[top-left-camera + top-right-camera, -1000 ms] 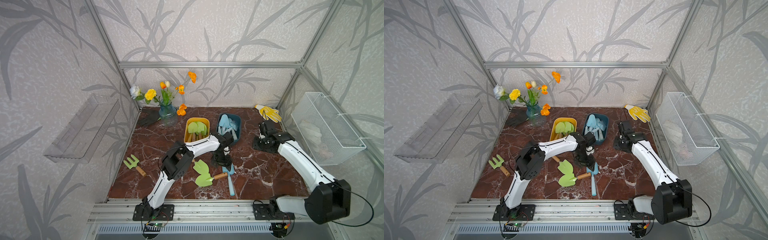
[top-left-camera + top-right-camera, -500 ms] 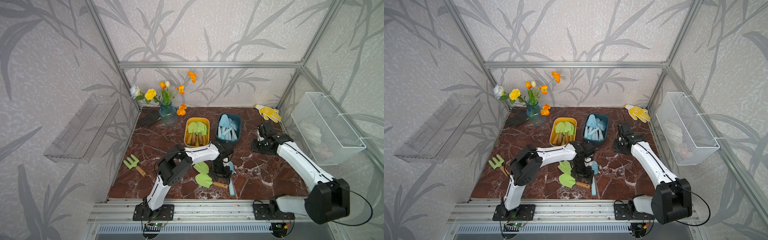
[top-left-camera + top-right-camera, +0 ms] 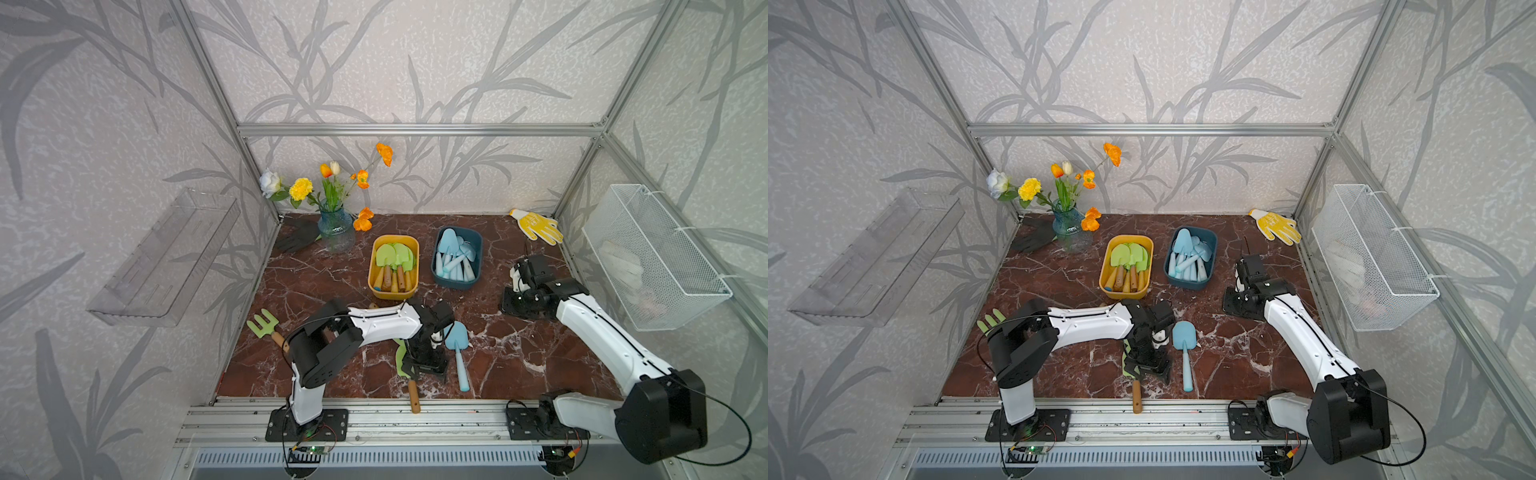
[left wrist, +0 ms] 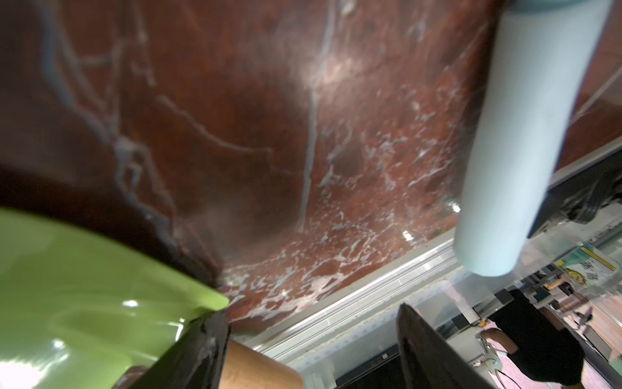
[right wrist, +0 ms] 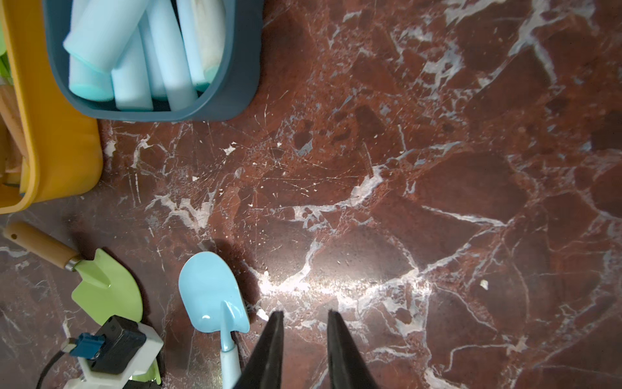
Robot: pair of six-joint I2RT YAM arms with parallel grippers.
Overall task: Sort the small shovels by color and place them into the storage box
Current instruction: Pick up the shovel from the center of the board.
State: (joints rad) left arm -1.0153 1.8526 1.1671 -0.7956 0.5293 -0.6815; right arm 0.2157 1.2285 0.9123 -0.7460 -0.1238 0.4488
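Left gripper (image 3: 424, 370) low at the green shovel (image 3: 412, 395), jaws wide apart astride its wooden handle, blue shovel (image 3: 456, 336) just beside, right gripper (image 5: 304, 315) nearly together, empty

A pale blue shovel (image 5: 212, 293) is seen lying flat on the red marble tabletop (image 5: 437, 168), just beside the right gripper (image 5: 304, 336), whose jaws are drawn nearly together with nothing between them. A green-bladed shovel (image 5: 107, 289) (wooden handle, angled away) is laid near it. Pale blue handles (image 5: 168, 67) are stacked in the dark blue box (image 5: 235, 84), beside the yellow box (image 5: 57, 141).
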